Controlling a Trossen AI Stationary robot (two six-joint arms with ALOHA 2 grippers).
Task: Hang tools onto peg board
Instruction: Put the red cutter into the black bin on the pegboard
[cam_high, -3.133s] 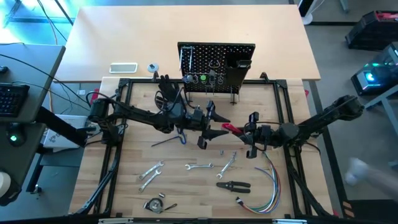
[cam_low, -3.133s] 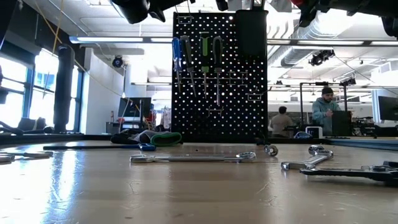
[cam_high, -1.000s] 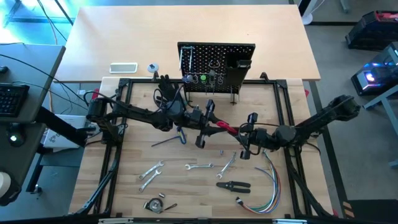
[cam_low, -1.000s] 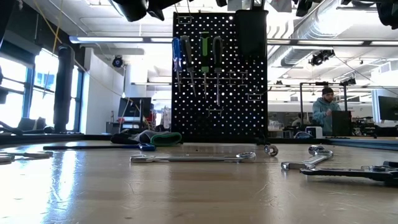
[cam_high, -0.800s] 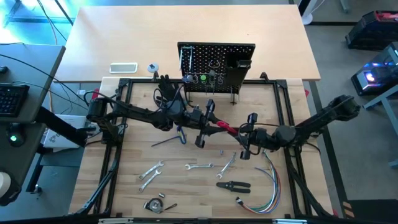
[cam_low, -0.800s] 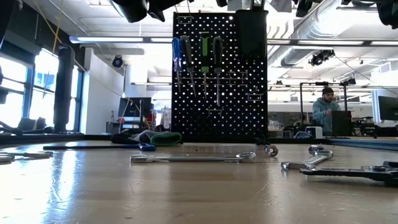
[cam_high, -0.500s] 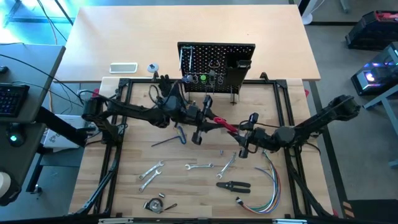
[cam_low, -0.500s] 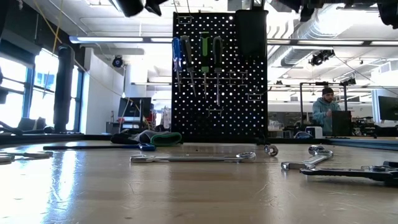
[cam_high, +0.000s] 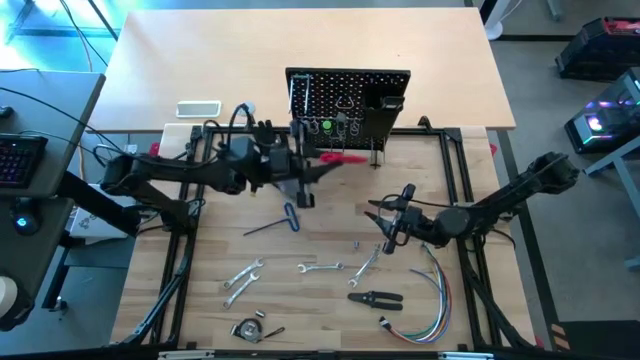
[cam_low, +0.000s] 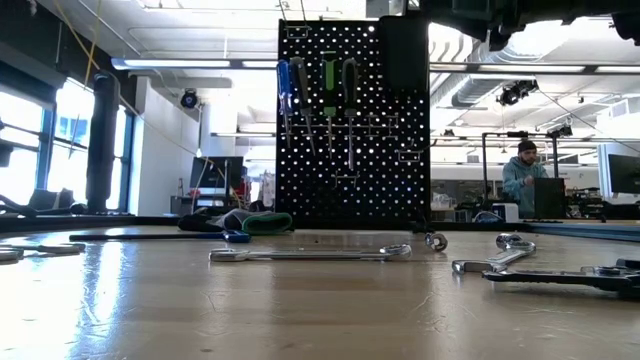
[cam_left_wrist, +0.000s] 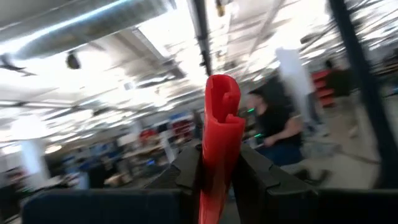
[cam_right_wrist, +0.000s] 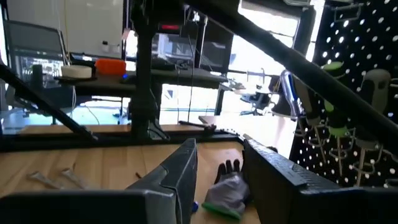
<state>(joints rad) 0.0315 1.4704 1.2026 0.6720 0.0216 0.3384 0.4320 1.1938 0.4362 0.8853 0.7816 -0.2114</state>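
My left gripper (cam_high: 316, 170) is raised in front of the peg board (cam_high: 347, 100) and is shut on the red-handled tool (cam_high: 342, 157). My right gripper (cam_high: 386, 228) hovers over the table's middle right, open, with nothing between its fingers (cam_right_wrist: 217, 158). Screwdrivers hang by their handles from hooks on the peg board (cam_low: 350, 120). Silver wrenches (cam_high: 243, 275), (cam_high: 320, 267), (cam_high: 366, 261), black pliers (cam_high: 375, 297) and a hex key (cam_high: 272, 226) lie flat on the table. My left gripper pinches the red handle (cam_left_wrist: 214, 165) between its two fingers (cam_left_wrist: 186, 171), which come from the table's left and slant upward. The handle's end (cam_left_wrist: 221, 93) sticks out past the fingertips. The tool is lifted clear of the table.
A grey glove (cam_right_wrist: 227, 186) lies left of the peg board's foot. A bundle of coloured wires (cam_high: 425, 318) and a small tape measure (cam_high: 248, 328) lie near the front edge. A black metal frame (cam_high: 190, 250) borders the work area. People stand in the room behind (cam_low: 522, 180).
My right gripper has let go of the red-handled tool and stayed roughly in place. My left gripper has carried the tool up and toward the table's far left, toward the peg board, rolling as it went. The tool is now well clear of the right gripper.
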